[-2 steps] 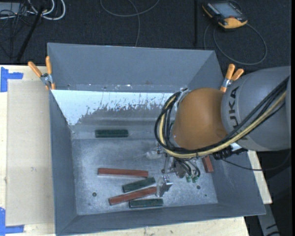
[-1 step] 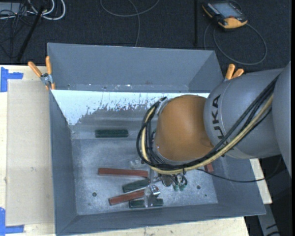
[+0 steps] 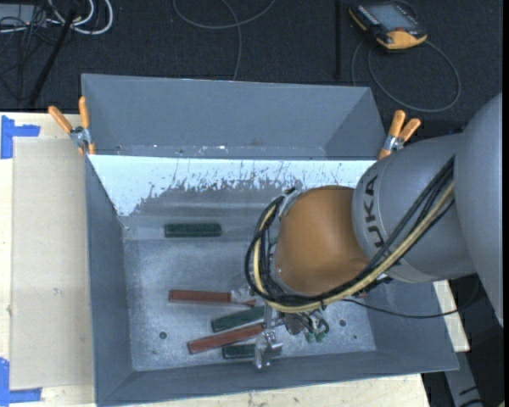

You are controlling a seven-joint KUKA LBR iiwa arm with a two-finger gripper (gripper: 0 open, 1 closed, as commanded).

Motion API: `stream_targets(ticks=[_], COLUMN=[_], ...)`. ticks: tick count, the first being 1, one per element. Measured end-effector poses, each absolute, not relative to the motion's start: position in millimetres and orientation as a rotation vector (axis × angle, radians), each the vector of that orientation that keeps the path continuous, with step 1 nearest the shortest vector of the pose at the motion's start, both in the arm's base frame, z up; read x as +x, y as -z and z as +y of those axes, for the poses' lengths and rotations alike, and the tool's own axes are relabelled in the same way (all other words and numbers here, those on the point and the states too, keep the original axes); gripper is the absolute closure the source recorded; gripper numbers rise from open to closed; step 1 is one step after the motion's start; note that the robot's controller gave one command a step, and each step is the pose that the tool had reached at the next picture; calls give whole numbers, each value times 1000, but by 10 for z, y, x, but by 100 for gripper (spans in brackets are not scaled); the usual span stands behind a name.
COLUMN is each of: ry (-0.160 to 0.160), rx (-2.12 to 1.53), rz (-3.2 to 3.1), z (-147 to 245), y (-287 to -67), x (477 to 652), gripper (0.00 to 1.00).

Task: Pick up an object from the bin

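The tool point(image 3: 267, 352) is low in the bin point(image 3: 153, 261), just beside a brown bar point(image 3: 214, 341) and a green bar point(image 3: 235, 320). Grip state: cannot tell. Lift pending.

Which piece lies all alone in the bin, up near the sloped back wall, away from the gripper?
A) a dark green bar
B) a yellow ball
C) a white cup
A: a dark green bar lies alone toward the back, while the gripper is over the cluster of reddish-brown and dark bars near the front.
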State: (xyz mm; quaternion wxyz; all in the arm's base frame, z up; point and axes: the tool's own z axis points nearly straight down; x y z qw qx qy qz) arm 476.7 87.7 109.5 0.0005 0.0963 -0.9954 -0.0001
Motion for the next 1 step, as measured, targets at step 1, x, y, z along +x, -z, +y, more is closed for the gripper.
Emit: stream_targets(ticks=[1], ry=[-7], rx=[400], rz=[-3127], z=[929], y=[-772], x=[4843], gripper=[0])
